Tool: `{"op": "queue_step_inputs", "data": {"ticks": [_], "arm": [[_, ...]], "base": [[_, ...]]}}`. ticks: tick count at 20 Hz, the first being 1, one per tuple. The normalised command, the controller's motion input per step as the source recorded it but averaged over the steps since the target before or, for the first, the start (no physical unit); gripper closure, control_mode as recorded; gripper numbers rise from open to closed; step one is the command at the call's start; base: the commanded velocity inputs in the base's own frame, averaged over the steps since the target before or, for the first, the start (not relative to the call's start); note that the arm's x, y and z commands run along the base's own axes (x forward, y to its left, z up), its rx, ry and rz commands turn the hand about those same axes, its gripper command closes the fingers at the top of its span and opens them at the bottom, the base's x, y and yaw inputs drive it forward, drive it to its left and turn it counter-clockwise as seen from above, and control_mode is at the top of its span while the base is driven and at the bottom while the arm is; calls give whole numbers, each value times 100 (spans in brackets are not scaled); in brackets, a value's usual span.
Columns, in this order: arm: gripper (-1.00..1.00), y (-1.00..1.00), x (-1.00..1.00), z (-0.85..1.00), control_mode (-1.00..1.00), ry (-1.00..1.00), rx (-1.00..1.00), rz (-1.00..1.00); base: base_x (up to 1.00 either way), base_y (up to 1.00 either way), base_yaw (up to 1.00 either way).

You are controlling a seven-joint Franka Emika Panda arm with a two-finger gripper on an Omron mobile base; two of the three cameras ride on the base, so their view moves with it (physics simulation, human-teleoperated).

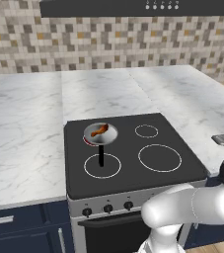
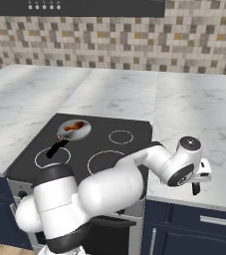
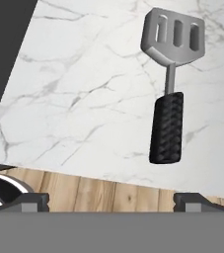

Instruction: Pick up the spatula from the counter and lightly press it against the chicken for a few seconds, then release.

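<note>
The spatula (image 3: pixel 168 99) lies flat on the white marble counter (image 3: pixel 84 99), right of the stove and close to the counter's front edge. Its slotted grey head (image 3: pixel 172 37) points away from the edge, its black ribbed handle (image 3: pixel 167 128) toward it. My gripper (image 3: pixel 114 202) hovers above the edge, open, with nothing between its fingertips (image 3: pixel 32 201); the handle sits ahead, toward the right finger. From the right base view the gripper (image 2: pixel 198 184) hangs over the counter's front edge. The chicken (image 1: pixel 99 131) rests in a small grey pan (image 1: pixel 108 138) on the stove's back-left burner.
The black cooktop (image 1: pixel 153 170) has several ringed burners, and the pan's dark handle (image 1: pixel 101 155) points toward the front. A dark stove corner (image 3: pixel 5 39) shows left of the spatula. Wooden floor (image 3: pixel 108 190) lies below the counter edge. A tiled wall (image 1: pixel 108 44) backs the counter.
</note>
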Motion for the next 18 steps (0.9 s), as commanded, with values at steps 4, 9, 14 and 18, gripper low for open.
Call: {"op": "queue_step_inputs", "data": {"ticks": [4,9,14,18], "arm": [[-100,-14,19,-11,-100,2,2,5],[-100,-21,16,-10,-100,1,3,4],[-100,-23,16,-11,-100,2,3,5],[-100,-16,19,-14,-100,3,2,4]], "base": [[0,0,0],[0,0,0],[0,0,0],[0,0,0]]}}
